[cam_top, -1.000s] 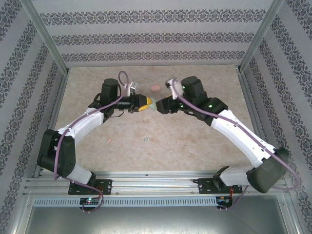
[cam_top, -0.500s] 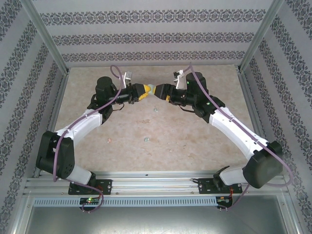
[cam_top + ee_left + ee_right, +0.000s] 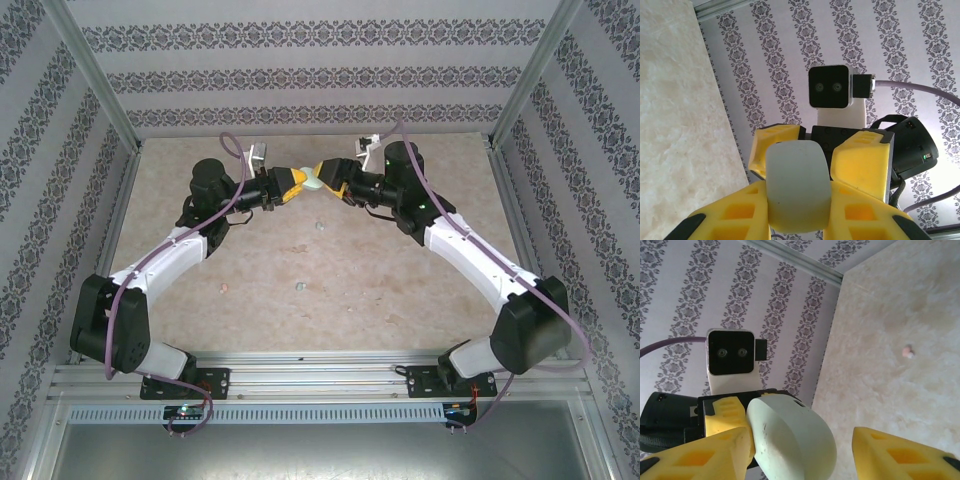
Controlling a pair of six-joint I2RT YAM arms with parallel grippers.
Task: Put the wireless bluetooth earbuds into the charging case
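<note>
Overhead view: two arms reach over a beige surface [image 3: 400, 300] and meet in mid-air. The left hand [image 3: 300, 184] is clenched on a mint charging case [image 3: 313, 181]. The right hand [image 3: 326, 176] sits against the case's other end. Since a second ago, the left hand has carried the case mostly upward, with the open right hand following. A green earbud [image 3: 297, 285] and a pink earbud [image 3: 224, 289] lie on the surface, well apart from the case on its arm-base side. So no bud has likely been loaded yet.

Left wrist view: yellow fingers [image 3: 730, 215] pinch the case by its near end. Beyond the case, the right hand's fingers stand spread on either side of it.

Right wrist view: one finger [image 3: 715, 452] touches the case and the other stands apart, so this hand is released, not grasping. The case looks closed. A pink earbud [image 3: 908, 351] rests on the surface beyond the case.
</note>
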